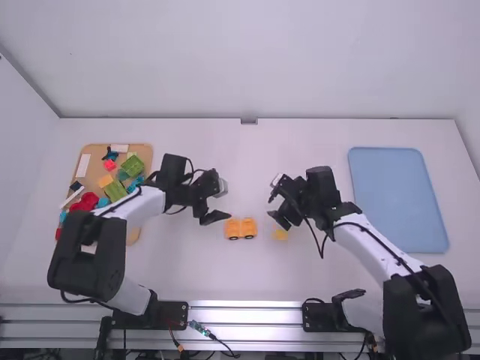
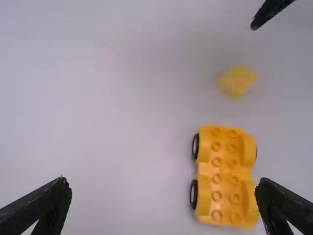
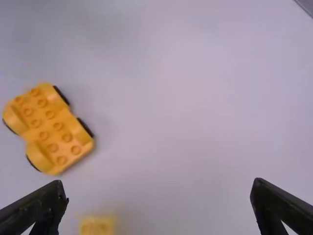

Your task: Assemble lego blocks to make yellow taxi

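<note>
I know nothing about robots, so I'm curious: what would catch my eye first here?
Probably the bright orange-yellow car base on black wheels, on the white table between the left arm and right arm, with a small yellow block beside it. Next, perhaps, the colorful blocks on a tan board at far left.

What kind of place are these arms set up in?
Probably a robotics lab or test station: two black-and-white robot arms stand along a metal rail at a plain white table, with loose wiring by their bases.
</note>
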Tool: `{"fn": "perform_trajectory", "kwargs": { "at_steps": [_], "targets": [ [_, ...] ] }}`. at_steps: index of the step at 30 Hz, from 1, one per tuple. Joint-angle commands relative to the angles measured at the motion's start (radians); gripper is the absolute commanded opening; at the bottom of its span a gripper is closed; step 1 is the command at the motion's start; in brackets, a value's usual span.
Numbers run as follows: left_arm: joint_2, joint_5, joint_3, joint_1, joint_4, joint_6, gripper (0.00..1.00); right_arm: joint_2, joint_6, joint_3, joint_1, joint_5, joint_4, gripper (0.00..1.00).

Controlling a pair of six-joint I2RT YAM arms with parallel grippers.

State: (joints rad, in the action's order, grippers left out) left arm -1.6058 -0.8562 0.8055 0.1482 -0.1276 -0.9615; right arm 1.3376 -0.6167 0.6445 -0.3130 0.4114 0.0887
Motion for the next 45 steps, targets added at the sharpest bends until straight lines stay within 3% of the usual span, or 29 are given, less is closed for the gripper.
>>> {"fn": "perform_trajectory", "kwargs": {
  "at_steps": [1,6,9,17,23,31,34,36,42,45],
  "targets": [
    [0.027,-0.135,-0.064,0.013,0.055,-0.042,0.99,0.005,-0.035,-0.077,-0.006,0.093,-0.04,0.99],
    [0.027,-0.218,-0.18,0.016,0.203,-0.043,0.99,0.054,-0.007,-0.208,0.0,0.094,-0.29,0.99],
    [0.027,-0.278,-0.275,0.016,0.353,-0.041,0.99,0.096,-0.01,-0.29,0.013,0.196,-0.444,0.99],
    [0.027,-0.22,-0.406,0.016,0.686,0.224,0.99,0.127,-0.017,-0.365,0.019,0.154,-0.52,0.98],
    [0.027,-0.224,-0.42,0.015,0.704,0.227,0.99,0.132,-0.026,-0.364,0.08,0.167,-0.491,0.94],
    [0.026,-0.224,-0.42,0.018,0.704,0.228,0.99,0.293,-0.047,-0.364,0.142,0.215,-0.581,0.94],
    [0.026,-0.224,-0.42,0.018,0.704,0.228,0.99,0.335,-0.072,-0.364,0.146,0.247,-0.603,0.9],
    [0.026,-0.224,-0.42,0.018,0.703,0.228,0.99,0.351,-0.072,-0.364,0.15,0.239,-0.605,0.79],
    [0.026,-0.224,-0.42,0.018,0.703,0.228,0.99,0.357,-0.081,-0.364,0.15,0.243,-0.604,0.59],
    [0.026,-0.224,-0.42,0.019,0.7,0.227,0.99,0.357,-0.098,-0.365,0.15,0.246,-0.603,0.55]
  ]
}}
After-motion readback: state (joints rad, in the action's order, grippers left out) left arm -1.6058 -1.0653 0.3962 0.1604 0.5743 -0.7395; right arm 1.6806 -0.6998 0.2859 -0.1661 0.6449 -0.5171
